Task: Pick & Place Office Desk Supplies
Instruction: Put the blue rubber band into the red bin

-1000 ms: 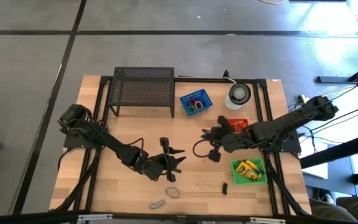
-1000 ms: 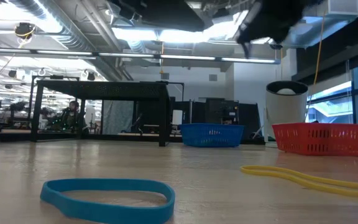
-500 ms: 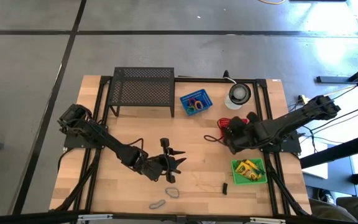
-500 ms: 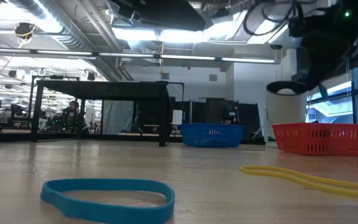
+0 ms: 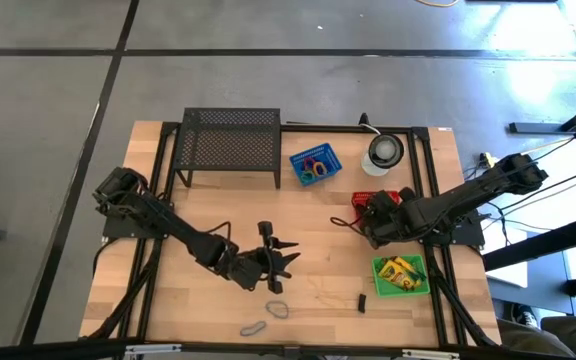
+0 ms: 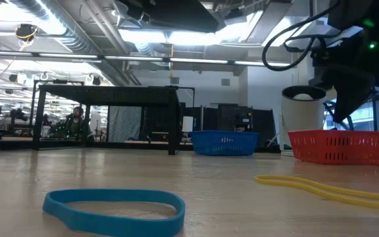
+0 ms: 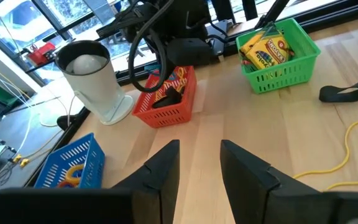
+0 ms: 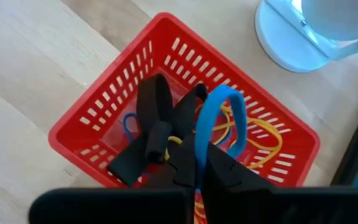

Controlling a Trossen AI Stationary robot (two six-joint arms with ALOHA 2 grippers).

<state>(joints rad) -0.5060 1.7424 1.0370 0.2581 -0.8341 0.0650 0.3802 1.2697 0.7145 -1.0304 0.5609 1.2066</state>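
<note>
honestly that thin blue rubber-band loop [image 8: 219, 121] is light and floppy, so pinching one strand works. the right gripper [image 8: 194, 163] is clamped on it above the red plastic mesh basket [image 8: 98, 127], right of centre in the high view. a second ago it was further left. the left gripper [image 7: 199, 158], lower middle, sits partly open and empty.

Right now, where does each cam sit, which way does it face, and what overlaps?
High: overhead, straight down; both arms, left gripper.
Low: tabletop height, facing the room; blue rubber-band loop near, both arms above.
Left wrist: looks past its open fingers at the green plastic basket.
Right wrist: over the red plastic basket, right gripper shut on blue rubber band.
Shared: red plastic basket, all four.
</note>
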